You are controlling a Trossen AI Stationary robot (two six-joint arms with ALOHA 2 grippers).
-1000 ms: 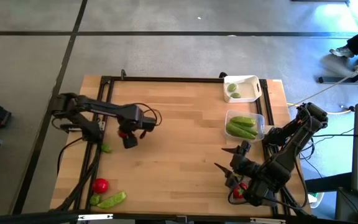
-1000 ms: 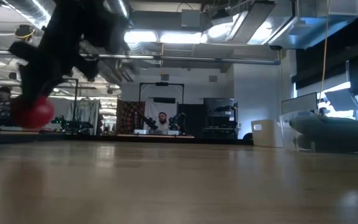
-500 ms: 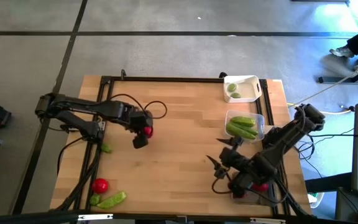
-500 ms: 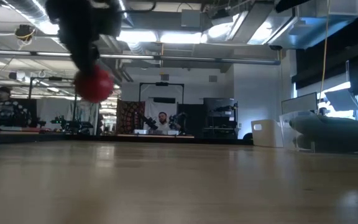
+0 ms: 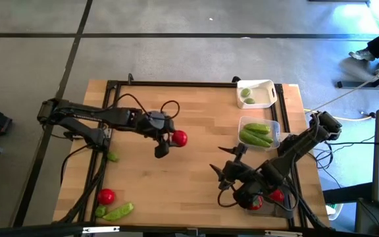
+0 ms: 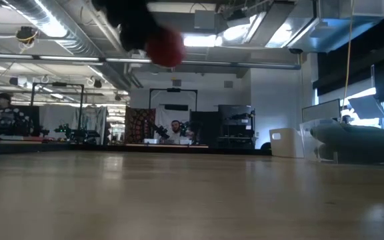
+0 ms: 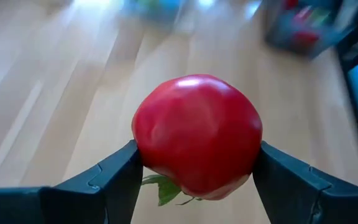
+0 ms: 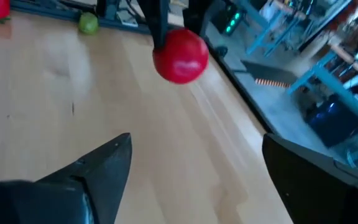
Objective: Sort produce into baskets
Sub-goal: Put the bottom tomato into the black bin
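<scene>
My left gripper [image 5: 171, 139] is shut on a round red tomato [image 5: 179, 138] above the middle of the table; the low view shows the tomato [image 6: 164, 48] high over the tabletop. My right gripper [image 5: 221, 161] is open and empty, to the right of the tomato and beside the dark grey basket [image 5: 273, 205], which holds red tomatoes. The clear basket [image 5: 275, 125] holds green pods. The white basket [image 5: 266, 85] holds lime pieces. Another tomato [image 5: 106, 195], a green pod [image 5: 118, 211] and two limes [image 5: 112, 157] lie on the table's left side. My left gripper pinches the tomato's two opposite sides [image 7: 143, 149] between its two fingers [image 7: 114, 177]. The fingers come from the table's left and point toward its right. The tomato is lifted clear of the table, its green leaf [image 7: 163, 188] on the side facing the wrist.
The three baskets stand along the table's right side. A black frame [image 5: 110, 85] runs along the far and left edges. The wood between the two grippers is bare. The right wrist view shows the held tomato [image 8: 180, 56] ahead of my open right fingers [image 8: 98, 168].
My left gripper has carried the tomato from the table's left part toward its right and upward, still shut on it. My right gripper has moved away from the dark grey basket toward the table's left.
</scene>
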